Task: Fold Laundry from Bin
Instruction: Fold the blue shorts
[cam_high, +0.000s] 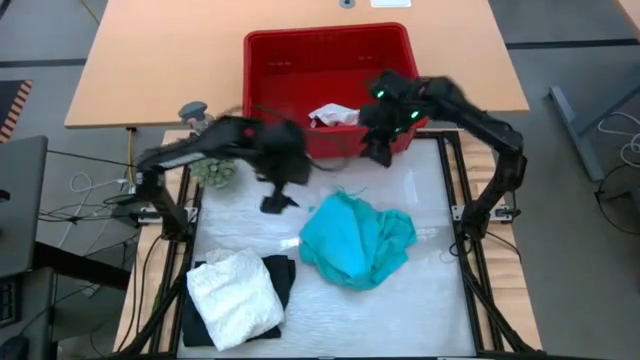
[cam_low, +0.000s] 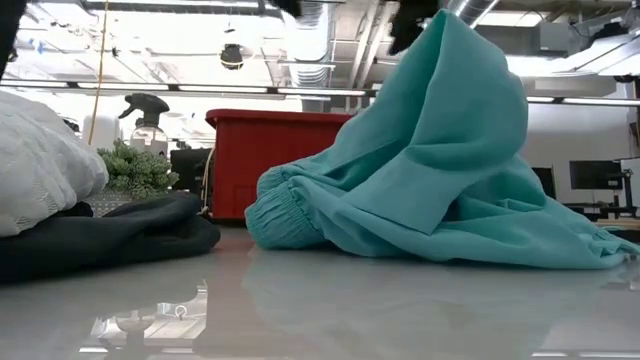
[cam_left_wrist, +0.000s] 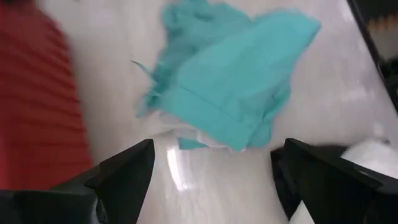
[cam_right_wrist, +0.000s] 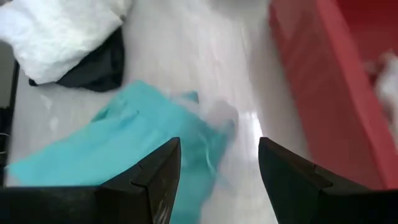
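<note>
A teal garment (cam_high: 355, 240) (cam_low: 440, 170) lies crumpled in a heap on the white table top, near its middle. The red bin (cam_high: 290, 60) stands at the far edge with a white lacy piece (cam_high: 335, 115) inside. At the near left, a folded white garment (cam_high: 235, 295) rests on a black one (cam_high: 285, 272). My left gripper (cam_high: 275, 203) (cam_left_wrist: 217, 146) hangs open above the table, between the bin and the teal garment. My right gripper (cam_high: 378, 152) (cam_right_wrist: 219, 143) hangs open by the bin's near right corner. Neither has anything between its fingers.
A small green plant (cam_high: 215, 172) sits at the table's far left, with a spray bottle (cam_high: 195, 112) behind it. Dark frame rails (cam_high: 455, 200) run along the table's left and right sides. Bare table top (cam_high: 420, 310) lies in front of the teal garment.
</note>
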